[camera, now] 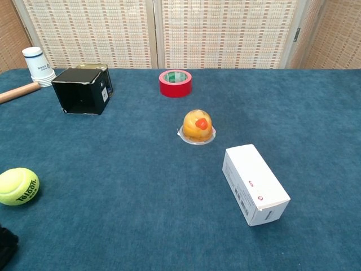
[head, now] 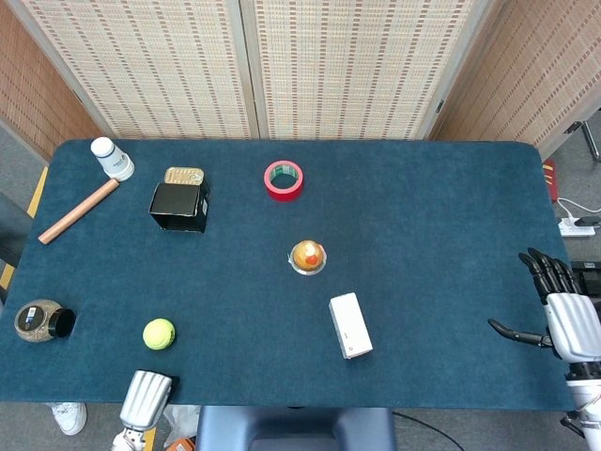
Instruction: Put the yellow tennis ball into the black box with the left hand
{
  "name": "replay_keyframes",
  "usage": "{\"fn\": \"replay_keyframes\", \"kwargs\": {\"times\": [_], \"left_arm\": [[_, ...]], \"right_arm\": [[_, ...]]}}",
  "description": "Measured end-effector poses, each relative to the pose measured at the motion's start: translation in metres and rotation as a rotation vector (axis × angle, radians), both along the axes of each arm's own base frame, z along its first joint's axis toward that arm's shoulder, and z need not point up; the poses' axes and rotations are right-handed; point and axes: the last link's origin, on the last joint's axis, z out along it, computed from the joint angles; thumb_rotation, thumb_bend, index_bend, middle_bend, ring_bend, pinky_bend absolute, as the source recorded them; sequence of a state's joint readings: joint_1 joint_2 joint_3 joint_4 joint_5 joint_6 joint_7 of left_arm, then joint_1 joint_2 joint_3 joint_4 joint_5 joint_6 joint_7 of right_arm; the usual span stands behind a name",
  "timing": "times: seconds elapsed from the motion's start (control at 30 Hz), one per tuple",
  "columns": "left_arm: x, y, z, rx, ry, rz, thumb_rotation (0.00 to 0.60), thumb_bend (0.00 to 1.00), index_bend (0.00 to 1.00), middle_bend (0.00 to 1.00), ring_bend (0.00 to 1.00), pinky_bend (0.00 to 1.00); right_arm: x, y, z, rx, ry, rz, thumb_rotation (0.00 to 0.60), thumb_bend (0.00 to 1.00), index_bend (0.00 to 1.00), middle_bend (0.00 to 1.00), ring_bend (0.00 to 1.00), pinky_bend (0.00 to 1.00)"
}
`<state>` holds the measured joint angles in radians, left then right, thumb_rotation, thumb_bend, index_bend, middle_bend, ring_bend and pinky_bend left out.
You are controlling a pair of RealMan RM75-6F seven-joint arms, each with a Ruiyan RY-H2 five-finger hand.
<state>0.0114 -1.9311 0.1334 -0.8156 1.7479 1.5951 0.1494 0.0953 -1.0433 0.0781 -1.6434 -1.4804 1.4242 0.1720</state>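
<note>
The yellow tennis ball [head: 159, 334] [camera: 18, 186] lies on the blue table near the front left. Further back on the left stands the black box [head: 178, 207] [camera: 83, 90], with one open side facing the front. My left hand [head: 147, 396] sits just below the table's front edge, slightly left of and below the ball. Only its silver wrist and a dark tip show, so its fingers cannot be read. A dark sliver at the chest view's bottom left corner may belong to it. My right hand [head: 556, 312] hovers at the table's right edge with fingers spread, holding nothing.
A red tape roll [head: 284, 178] [camera: 175, 83], an orange domed cup [head: 307, 256] [camera: 197, 126] and a white carton [head: 350, 325] [camera: 255, 183] occupy the middle. A wooden rod [head: 78, 210], white cup stack [head: 112, 159], tin [head: 184, 175] and tipped jar [head: 39, 320] sit on the left.
</note>
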Motion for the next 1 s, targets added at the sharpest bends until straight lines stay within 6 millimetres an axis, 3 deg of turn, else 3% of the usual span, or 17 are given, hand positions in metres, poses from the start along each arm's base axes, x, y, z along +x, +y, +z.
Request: {"fn": "replay_keyframes", "kwargs": {"times": [0.47,1.0], "left_arm": [[-0.01,0.039,-0.007,0.019,-0.02,0.085,0.6,0.68,1.0,1.0,1.0,1.0],[0.015,0.079,0.0,0.028,-0.17,0.083,0.6,0.68,1.0,1.0,1.0,1.0]], "right_arm": [[-0.001,0.0,0.002,-0.011,-0.001,-0.002,0.507,0.0,0.07,0.0,0.0,0.0],[0.0,-0.006,-0.006,-0.009,0.036,-0.03,0.507,0.0,0.07,0.0,0.0,0.0]]}}
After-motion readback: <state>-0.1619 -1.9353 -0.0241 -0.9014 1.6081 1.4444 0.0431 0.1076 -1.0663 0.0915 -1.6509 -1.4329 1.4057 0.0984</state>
